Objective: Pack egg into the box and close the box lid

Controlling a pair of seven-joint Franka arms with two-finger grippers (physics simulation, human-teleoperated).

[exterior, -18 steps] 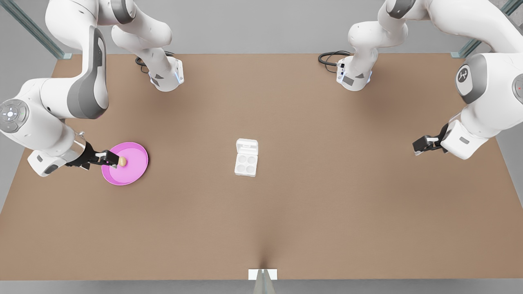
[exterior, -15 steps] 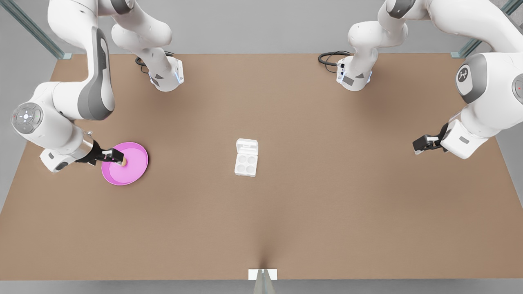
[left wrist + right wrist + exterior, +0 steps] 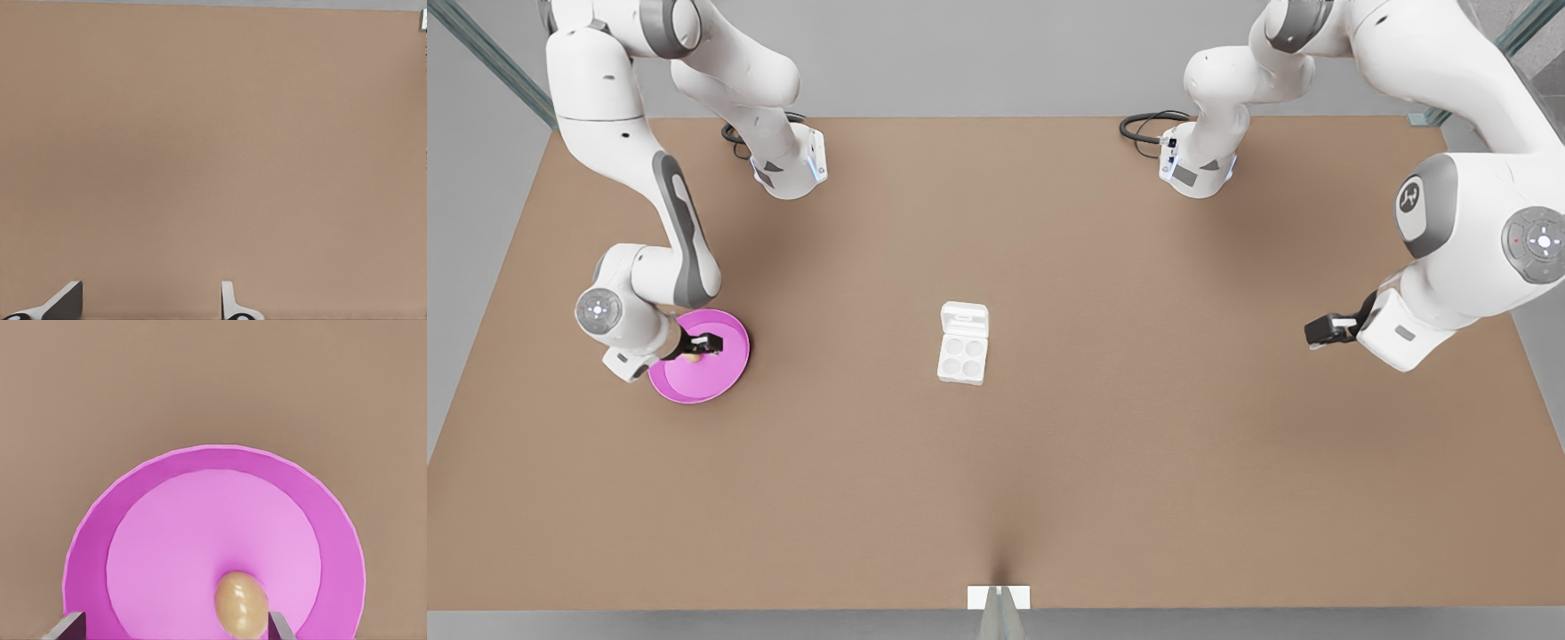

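Nothing is packed yet. The right pincer (image 3: 694, 352) hangs spread around the egg (image 3: 239, 603), which lies between its tips on the pink plate (image 3: 120, 520). The box (image 3: 963, 355), lid (image 3: 965, 319) raised, sits well apart. The left pincer (image 3: 1316, 333) waits, released.

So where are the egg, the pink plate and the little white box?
egg (image 3: 240, 602): right wrist view, middle of its shell.
pink plate (image 3: 720, 327): front view, bare part of its far rim.
box (image 3: 962, 356): front view, tray centre between the four wells.
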